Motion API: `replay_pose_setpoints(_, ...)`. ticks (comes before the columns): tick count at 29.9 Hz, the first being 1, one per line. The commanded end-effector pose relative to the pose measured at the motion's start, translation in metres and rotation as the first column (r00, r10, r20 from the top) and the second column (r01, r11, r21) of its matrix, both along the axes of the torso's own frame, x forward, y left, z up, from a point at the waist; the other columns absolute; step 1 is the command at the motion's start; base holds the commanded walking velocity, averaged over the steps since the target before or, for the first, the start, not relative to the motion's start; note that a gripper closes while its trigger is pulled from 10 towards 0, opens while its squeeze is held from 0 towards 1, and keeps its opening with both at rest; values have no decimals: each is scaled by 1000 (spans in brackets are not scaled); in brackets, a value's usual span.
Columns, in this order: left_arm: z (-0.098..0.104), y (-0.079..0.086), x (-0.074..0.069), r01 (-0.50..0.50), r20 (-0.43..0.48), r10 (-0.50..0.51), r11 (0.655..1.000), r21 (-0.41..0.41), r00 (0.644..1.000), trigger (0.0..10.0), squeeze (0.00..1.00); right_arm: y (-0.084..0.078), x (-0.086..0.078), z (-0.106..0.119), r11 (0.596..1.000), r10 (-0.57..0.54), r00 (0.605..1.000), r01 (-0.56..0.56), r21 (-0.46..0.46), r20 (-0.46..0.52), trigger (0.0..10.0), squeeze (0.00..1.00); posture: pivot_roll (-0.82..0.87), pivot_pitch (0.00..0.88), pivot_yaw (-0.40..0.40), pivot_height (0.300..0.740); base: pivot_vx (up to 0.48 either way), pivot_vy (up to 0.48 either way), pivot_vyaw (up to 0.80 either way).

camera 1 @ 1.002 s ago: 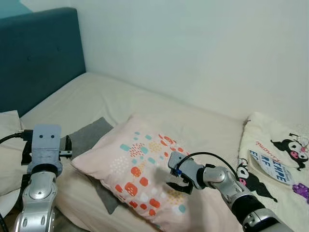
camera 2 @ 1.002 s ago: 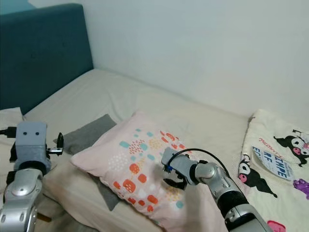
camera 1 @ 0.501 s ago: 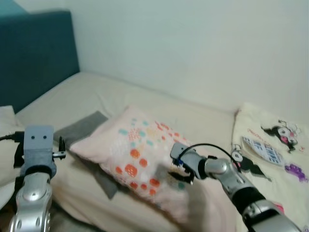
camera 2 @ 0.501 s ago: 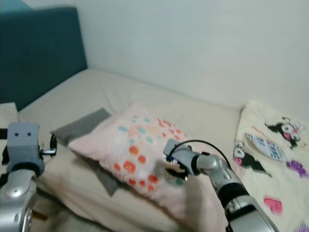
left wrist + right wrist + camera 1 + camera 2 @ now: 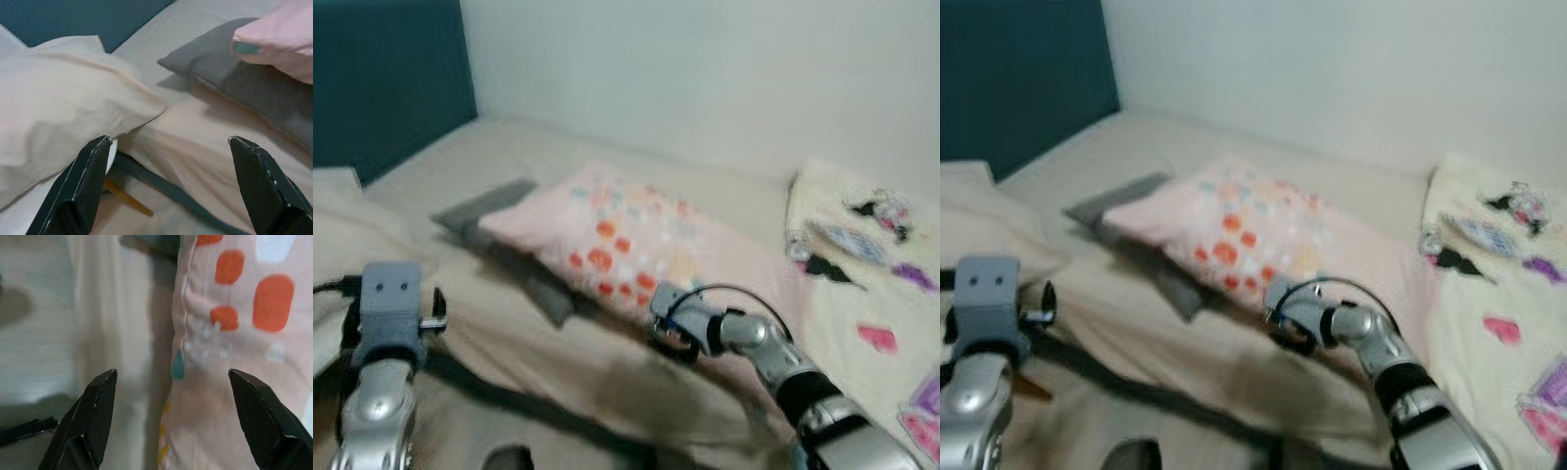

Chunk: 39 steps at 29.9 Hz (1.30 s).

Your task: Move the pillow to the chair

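The two head views look forward and down on the bed (image 5: 607, 382) from above. Both share the pillow (image 5: 636, 240). The right wrist camera looks very closely at the pillow seam; the left wrist camera looks along the bed toward the headboard (image 5: 83, 19).

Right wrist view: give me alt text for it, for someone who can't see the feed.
The right gripper is open, its two black fingers straddling the seamed edge of the pink pillow with orange and teal spots. Beside the pillow lies the cream bedsheet.
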<state>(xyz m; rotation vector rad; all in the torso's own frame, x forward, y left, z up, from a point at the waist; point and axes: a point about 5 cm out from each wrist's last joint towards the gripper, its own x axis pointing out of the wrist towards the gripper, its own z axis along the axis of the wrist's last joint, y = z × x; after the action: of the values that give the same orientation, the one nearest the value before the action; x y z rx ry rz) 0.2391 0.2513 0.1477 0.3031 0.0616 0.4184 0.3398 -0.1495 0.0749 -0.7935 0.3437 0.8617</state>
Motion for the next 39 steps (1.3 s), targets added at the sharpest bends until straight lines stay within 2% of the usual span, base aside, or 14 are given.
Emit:
replay_pose_setpoints(1,2,-3,1,15,0,-15,1000,9,1000,10000,0,-7,6,7,999,-21,998,23,-42,51,10000,0,32,8,-126,580,0,0,0)
replay_pose_setpoints(3,2,-4,0,16,-3,-16,1000,10,1000,10000,0,-9,8,8,997,-35,996,40,-61,76,10000,0,33,8,-126,580,0,0,0)
replay_pose_setpoints(6,3,-7,0,28,1,-28,1000,-2,1000,10000,0,-17,17,21,987,-46,974,80,-143,224,10000,0,36,16,-124,580,0,0,0)
replay_pose_setpoints(9,4,-9,0,34,10,-34,999,-7,999,10000,0,-16,21,27,984,-39,961,85,-155,275,10000,0,36,16,-124,580,0,0,0)
replay_pose_setpoints(10,10,-12,0,47,34,-46,999,-14,998,10000,0,-15,26,37,983,-34,940,93,-160,341,10000,0,33,36,-124,580,0,0,0)
replay_pose_setpoints(16,19,-14,-1,56,55,-57,998,10,997,10000,0,-14,23,27,972,3,945,75,-222,328,10000,0,36,65,-126,580,0,0,0)
replay_pose_setpoints(18,24,-12,-7,54,60,-56,998,36,997,10000,0,-15,22,23,967,9,944,76,-244,329,10000,0,40,96,-127,580,0,0,0)
replay_pose_setpoints(21,25,-12,-10,52,60,-54,998,40,997,10000,0,-15,22,22,966,9,943,79,-247,334,10000,0,40,96,-127,580,0,0,0)
replay_pose_setpoints(25,32,-7,-23,44,48,-47,996,73,998,10000,0,-6,22,19,970,-4,940,86,-228,341,10000,0,69,155,-126,580,0,0,0)
replay_pose_setpoints(29,37,-7,-29,48,43,-53,995,93,998,10000,0,-2,21,15,967,1,937,89,-240,349,10000,0,80,185,-122,580,0,0,0)
replay_pose_setpoints(31,39,-8,-31,54,42,-58,993,102,997,10000,0,-2,21,14,963,-1,935,96,-250,354,10000,0,81,189,-122,580,0,0,0)
replay_pose_setpoints(37,46,-10,-38,68,36,-73,990,126,997,10000,0,-15,22,12,947,-103,923,205,-247,371,10000,0,87,226,-115,580,0,0,0)
replay_pose_setpoints(38,47,-9,-39,68,35,-73,989,129,997,10000,0,-18,22,13,947,-123,919,222,-234,375,0,0,87,239,-113,580,0,0,0)
replay_pose_setpoints(39,48,-9,-40,68,31,-73,989,132,997,10000,0,-21,23,14,945,-141,914,239,-223,381,0,0,87,243,-112,580,0,0,0)
